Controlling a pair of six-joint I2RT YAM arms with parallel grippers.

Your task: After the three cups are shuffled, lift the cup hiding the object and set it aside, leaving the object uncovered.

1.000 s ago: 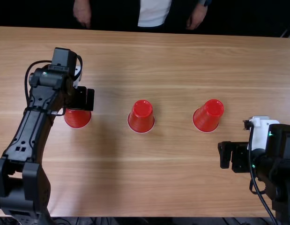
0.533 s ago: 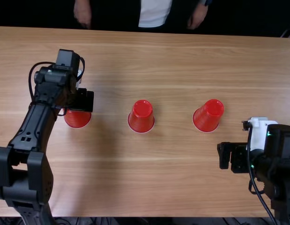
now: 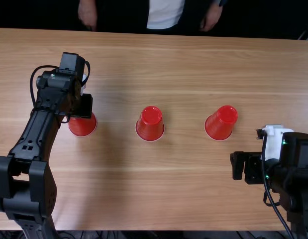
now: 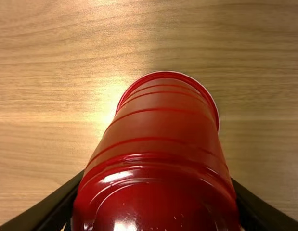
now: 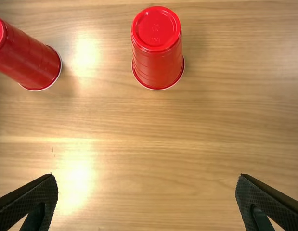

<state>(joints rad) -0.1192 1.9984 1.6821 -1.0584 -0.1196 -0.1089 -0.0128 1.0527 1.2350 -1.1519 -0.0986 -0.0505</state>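
Red cup (image 3: pixel 82 125) clamped near the left edge of the table (image 3: pixel 193 64)
Left gripper (image 3: pixel 82 106) jaws, wider a moment ago, are closed on it; lifting is judged next. Right gripper (image 3: pixel 246 168) jaws are spread.

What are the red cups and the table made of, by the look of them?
The left cup, middle cup and right cup are probably thin moulded plastic with a glossy finish: sharp highlights on the base, ridged rings round the wall, a pale rim edge. The table is wood or a wood-look laminate, light brown and smooth with a slight sheen: long grain lines, soft lamp glare. I cannot tell solid wood from veneer.
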